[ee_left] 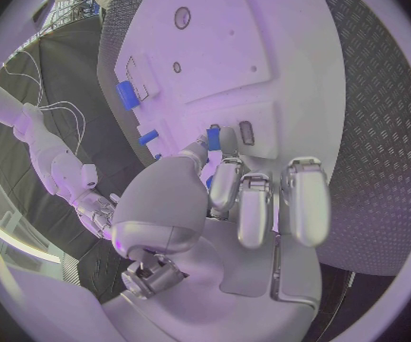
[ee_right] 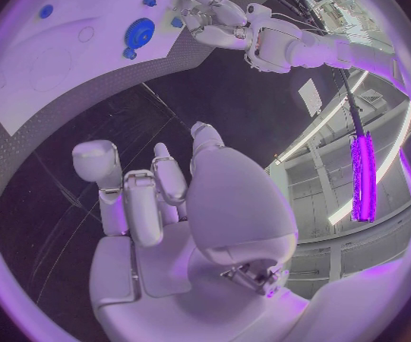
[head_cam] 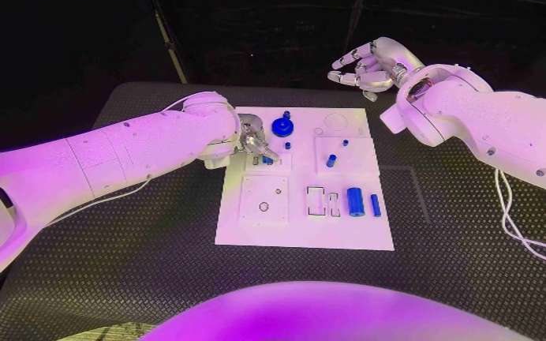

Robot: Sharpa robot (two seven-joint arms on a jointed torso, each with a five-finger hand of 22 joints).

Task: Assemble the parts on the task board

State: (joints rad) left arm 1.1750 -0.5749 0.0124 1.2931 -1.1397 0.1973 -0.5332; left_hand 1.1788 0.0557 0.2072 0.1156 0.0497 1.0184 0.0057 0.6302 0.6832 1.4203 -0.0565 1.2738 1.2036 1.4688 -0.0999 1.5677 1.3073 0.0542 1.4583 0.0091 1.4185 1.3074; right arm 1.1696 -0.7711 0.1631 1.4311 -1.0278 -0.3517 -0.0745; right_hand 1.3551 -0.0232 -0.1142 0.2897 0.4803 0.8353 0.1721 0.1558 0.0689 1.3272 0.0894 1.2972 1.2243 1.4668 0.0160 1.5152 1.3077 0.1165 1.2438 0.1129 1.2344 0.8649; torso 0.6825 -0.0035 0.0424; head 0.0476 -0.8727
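While the left hand sits low over the task board's left side, its fingertips pinch a small blue peg just above the plate. Right hand hangs in the air beyond the board's far right corner, fingers loosely curled, holding nothing. Blue round knob stands near the far edge; blue cylinder and a thinner blue pin lie toward the right side.

The table is showing a black, rough, studded surface, maybe rubber. The task board is looking like smooth matt white plastic. The parts are shining as glossy blue plastic. Both arms are showing glossy white shells.
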